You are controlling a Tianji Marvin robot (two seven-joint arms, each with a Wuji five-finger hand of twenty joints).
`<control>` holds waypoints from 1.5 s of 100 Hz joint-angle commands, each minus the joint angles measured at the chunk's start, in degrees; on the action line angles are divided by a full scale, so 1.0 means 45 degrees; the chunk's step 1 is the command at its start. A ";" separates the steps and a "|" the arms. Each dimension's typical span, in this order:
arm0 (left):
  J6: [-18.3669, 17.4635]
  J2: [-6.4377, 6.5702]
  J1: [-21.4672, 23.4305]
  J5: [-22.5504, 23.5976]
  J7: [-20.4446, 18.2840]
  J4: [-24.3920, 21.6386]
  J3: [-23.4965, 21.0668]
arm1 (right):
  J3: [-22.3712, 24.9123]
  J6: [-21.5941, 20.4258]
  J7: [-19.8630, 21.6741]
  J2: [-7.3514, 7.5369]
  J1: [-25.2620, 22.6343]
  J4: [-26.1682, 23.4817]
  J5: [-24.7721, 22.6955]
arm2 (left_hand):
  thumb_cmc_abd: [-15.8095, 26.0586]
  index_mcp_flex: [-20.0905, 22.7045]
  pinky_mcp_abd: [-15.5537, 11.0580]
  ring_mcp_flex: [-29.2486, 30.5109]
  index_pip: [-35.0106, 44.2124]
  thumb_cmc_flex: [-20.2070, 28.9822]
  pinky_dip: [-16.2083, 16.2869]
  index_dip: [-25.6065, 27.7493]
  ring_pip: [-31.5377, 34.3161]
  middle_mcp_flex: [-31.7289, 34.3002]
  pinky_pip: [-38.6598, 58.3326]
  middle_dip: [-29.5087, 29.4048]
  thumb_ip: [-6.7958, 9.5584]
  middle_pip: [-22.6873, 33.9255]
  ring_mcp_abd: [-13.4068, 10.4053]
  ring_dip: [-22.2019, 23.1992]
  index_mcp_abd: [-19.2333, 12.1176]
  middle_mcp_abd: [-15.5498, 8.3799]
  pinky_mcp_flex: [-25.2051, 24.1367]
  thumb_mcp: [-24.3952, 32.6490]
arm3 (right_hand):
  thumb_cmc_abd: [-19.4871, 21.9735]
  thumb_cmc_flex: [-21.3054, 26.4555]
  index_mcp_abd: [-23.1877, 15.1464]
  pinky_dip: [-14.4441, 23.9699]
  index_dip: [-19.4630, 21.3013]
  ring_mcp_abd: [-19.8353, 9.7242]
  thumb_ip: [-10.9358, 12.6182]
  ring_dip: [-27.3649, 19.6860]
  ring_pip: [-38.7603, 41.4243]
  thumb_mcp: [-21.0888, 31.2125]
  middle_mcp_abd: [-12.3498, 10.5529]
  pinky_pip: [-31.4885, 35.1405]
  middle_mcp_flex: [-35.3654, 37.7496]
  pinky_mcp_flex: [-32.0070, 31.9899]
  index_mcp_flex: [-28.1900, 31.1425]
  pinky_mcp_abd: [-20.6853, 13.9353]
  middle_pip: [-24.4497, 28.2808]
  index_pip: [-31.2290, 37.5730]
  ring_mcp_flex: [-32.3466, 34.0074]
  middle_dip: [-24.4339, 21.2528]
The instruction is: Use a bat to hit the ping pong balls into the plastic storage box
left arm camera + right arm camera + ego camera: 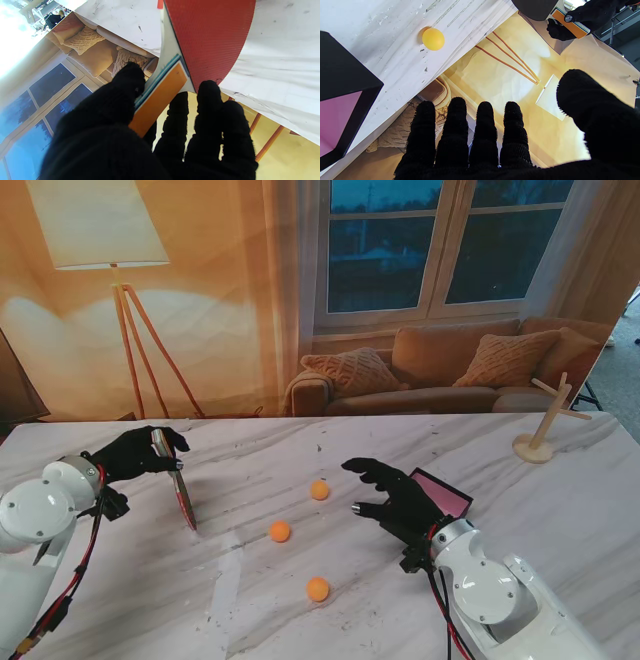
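Red-rubbered bat (182, 492) poised at centre left, gripped by the left hand (135, 452), strike not yet begun
Three orange ping pong balls (319, 490) (280, 531) (317, 588) sit mid-frame; next comes a rightward swing toward the storage box (440, 492), mostly hidden behind the right hand (395, 495), which is splayed, holding nothing; its opening can be made out

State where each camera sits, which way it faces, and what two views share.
Stand: above the shoulders, looking down at the table; shows both arms, left hand gripping the bat, right hand open beside the box, three balls.
Left wrist: looks along the fingers at the bat's red face.
Right wrist: looks along spread fingers past the box corner to a ball.
Shared: right wrist and stand both show the bat, box and that ball.
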 commanded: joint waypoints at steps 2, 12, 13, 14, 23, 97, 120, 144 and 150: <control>0.0016 0.0071 0.0025 0.0140 -0.0336 0.0141 0.0053 | -0.0019 0.0116 0.0190 -0.0030 -0.0023 -0.0009 0.0038 | 0.0718 0.0649 -0.0668 -0.0224 0.0042 0.1124 -0.0276 0.0122 -0.0164 -0.0442 -0.0141 -0.0462 0.0345 -0.0108 0.0178 -0.0108 -0.0297 0.0230 -0.0220 0.1650 | 0.0315 -0.0405 0.0045 0.0127 0.0095 -0.0098 0.0427 0.0083 0.0123 -0.0323 -0.0064 0.0083 -0.0210 -0.0072 0.0397 -0.0552 -0.0073 0.0210 -0.0431 0.0102; 0.0002 0.0137 -0.0002 0.0313 -0.0597 0.0193 0.0108 | -0.0024 0.0123 0.0211 -0.0027 -0.0019 -0.0008 0.0056 | 0.0435 0.1023 -0.0682 -0.0242 0.0446 0.1350 -0.0328 0.0272 -0.0214 -0.0504 -0.0199 -0.0613 0.0123 -0.0045 0.0198 -0.0149 -0.0465 0.0319 -0.0211 0.1457 | 0.0339 -0.0405 0.0048 0.0128 0.0095 -0.0089 0.0435 0.0086 0.0129 -0.0342 -0.0055 0.0084 -0.0215 -0.0068 0.0412 -0.0547 -0.0069 0.0216 -0.0434 0.0102; -0.0001 0.0145 -0.0002 0.0335 -0.0630 0.0195 0.0111 | -0.0024 0.0124 0.0215 -0.0027 -0.0019 -0.0009 0.0059 | 0.0444 0.1029 -0.0683 -0.0236 0.0482 0.1386 -0.0334 0.0259 -0.0206 -0.0529 -0.0204 -0.0605 0.0092 -0.0016 0.0197 -0.0147 -0.0478 0.0322 -0.0209 0.1413 | 0.0352 -0.0408 0.0046 0.0128 0.0095 -0.0096 0.0436 0.0087 0.0131 -0.0342 -0.0056 0.0084 -0.0214 -0.0067 0.0414 -0.0558 -0.0068 0.0217 -0.0428 0.0103; -0.0004 0.0153 -0.0002 0.0357 -0.0663 0.0196 0.0113 | -0.0024 0.0124 0.0218 -0.0026 -0.0019 -0.0009 0.0061 | 0.0461 0.1028 -0.0683 -0.0238 0.0502 0.1397 -0.0338 0.0248 -0.0200 -0.0558 -0.0206 -0.0601 0.0077 -0.0003 0.0189 -0.0144 -0.0513 0.0313 -0.0208 0.1386 | 0.0359 -0.0411 0.0042 0.0128 0.0095 -0.0091 0.0437 0.0087 0.0130 -0.0345 -0.0052 0.0083 -0.0218 -0.0068 0.0417 -0.0562 -0.0069 0.0217 -0.0432 0.0102; -0.0118 0.0200 0.0008 0.0564 -0.0809 0.0224 0.0114 | -0.0030 0.0135 0.0237 -0.0025 -0.0018 -0.0011 0.0082 | 0.0472 0.0922 -0.0636 -0.0383 0.0417 0.0971 -0.0342 0.0010 0.0155 -0.0851 -0.0226 -0.0348 0.0193 0.0421 0.0181 0.0161 -0.0675 0.0363 -0.0322 0.1268 | 0.0399 -0.0426 0.0040 0.0129 0.0094 -0.0073 0.0442 0.0088 0.0132 -0.0365 -0.0047 0.0085 -0.0217 -0.0062 0.0420 -0.0563 -0.0066 0.0217 -0.0431 0.0103; -0.1533 0.0323 0.0003 0.1666 -0.0780 0.0448 -0.0282 | -0.0151 0.0194 0.0369 -0.0012 0.0036 0.0019 0.0212 | 0.1115 0.2020 -0.1825 -0.4175 0.2300 0.2771 0.0453 -0.1038 0.0149 -0.5622 -0.1613 -0.1596 -0.0098 -0.0142 -0.1444 0.2217 -0.1121 -0.0553 -0.2308 -0.0557 | 0.0573 -0.0468 0.0033 0.0149 0.0093 -0.0080 0.0487 0.0094 0.0114 -0.0446 -0.0044 0.0049 -0.0222 -0.0087 0.0453 -0.0584 -0.0062 0.0215 -0.0466 0.0106; -0.1495 0.0359 0.0021 0.1763 -0.0961 0.0361 -0.0350 | -0.0170 0.0201 0.0377 -0.0015 0.0040 0.0026 0.0253 | 0.1312 0.1997 -0.1468 -0.2251 0.2275 0.3072 0.1626 -0.0927 0.1428 -0.4393 0.0258 -0.1307 -0.0125 0.0253 -0.0997 0.3586 -0.0958 -0.0541 -0.0919 -0.0586 | 0.0616 -0.0483 0.0020 0.0158 0.0092 -0.0081 0.0494 0.0098 0.0114 -0.0454 -0.0050 0.0035 -0.0217 -0.0086 0.0452 -0.0600 -0.0065 0.0207 -0.0463 0.0107; -0.1489 0.0400 -0.0031 0.2142 -0.1075 0.0504 -0.0204 | -0.0167 0.0190 0.0411 -0.0008 0.0041 0.0036 0.0269 | 0.0910 0.1954 -0.1551 -0.1408 0.1507 0.2391 0.1913 -0.1439 0.3452 -0.3400 0.0594 0.3733 -0.0178 0.2041 -0.2036 0.4570 -0.0960 -0.0039 -0.0331 0.0878 | 0.0656 -0.0498 0.0026 0.0172 0.0092 -0.0087 0.0503 0.0101 0.0114 -0.0463 -0.0068 0.0026 -0.0204 -0.0086 0.0469 -0.0598 -0.0068 0.0204 -0.0461 0.0110; -0.1509 0.0407 -0.0013 0.2270 -0.1077 0.0479 -0.0226 | -0.0163 0.0194 0.0407 -0.0009 0.0040 0.0036 0.0267 | 0.0780 0.1885 -0.1436 -0.1279 0.0672 0.1826 0.2248 -0.1603 0.4135 -0.2834 0.0723 0.4666 -0.0138 0.2408 -0.2084 0.4625 -0.0900 -0.0038 -0.0300 0.1120 | 0.0683 -0.0519 0.0025 0.0177 0.0096 -0.0082 0.0505 0.0109 0.0129 -0.0470 -0.0065 0.0026 -0.0178 -0.0085 0.0492 -0.0589 -0.0051 0.0213 -0.0431 0.0119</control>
